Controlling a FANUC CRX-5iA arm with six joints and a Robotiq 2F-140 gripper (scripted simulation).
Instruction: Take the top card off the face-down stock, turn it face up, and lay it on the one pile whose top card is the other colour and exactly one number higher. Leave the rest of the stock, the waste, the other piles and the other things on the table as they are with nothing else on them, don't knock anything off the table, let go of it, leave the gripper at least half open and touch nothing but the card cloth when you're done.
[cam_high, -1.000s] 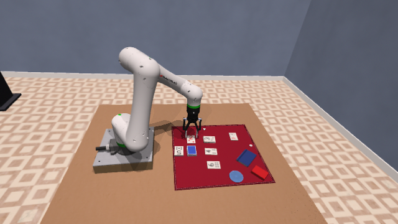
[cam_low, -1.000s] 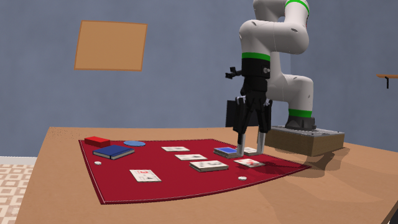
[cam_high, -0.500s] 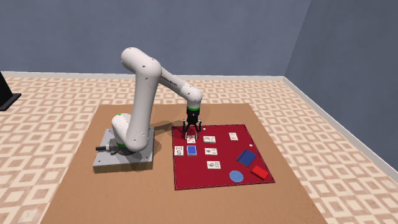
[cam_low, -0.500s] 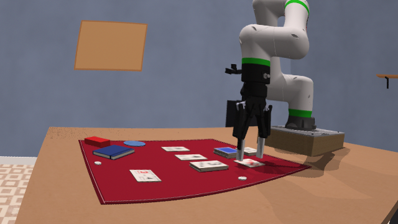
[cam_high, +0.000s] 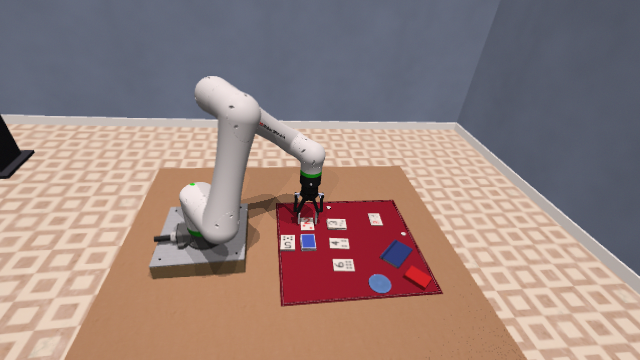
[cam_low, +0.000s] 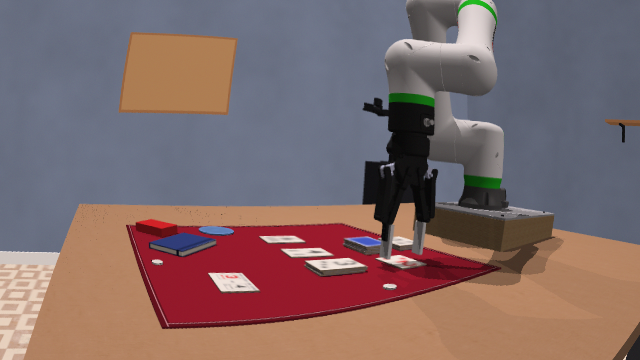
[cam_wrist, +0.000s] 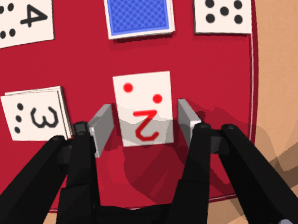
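Wrist view shows the gripper (cam_high: 307, 220) (cam_low: 403, 254) (cam_wrist: 145, 113) half open over the red two (cam_high: 307, 226) (cam_low: 402, 263) (cam_wrist: 143, 95), gripping nothing. From this card, the blue-backed stock (cam_high: 308, 241) (cam_low: 363, 242) (cam_wrist: 139, 17) is at twelve o'clock, the black three (cam_high: 336, 224) (cam_low: 336, 266) (cam_wrist: 32, 116) at nine.

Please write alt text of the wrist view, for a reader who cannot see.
The gripper's open fingers stand either side of a face-up red 2 on red cloth, near a face-down blue stock and black cards.
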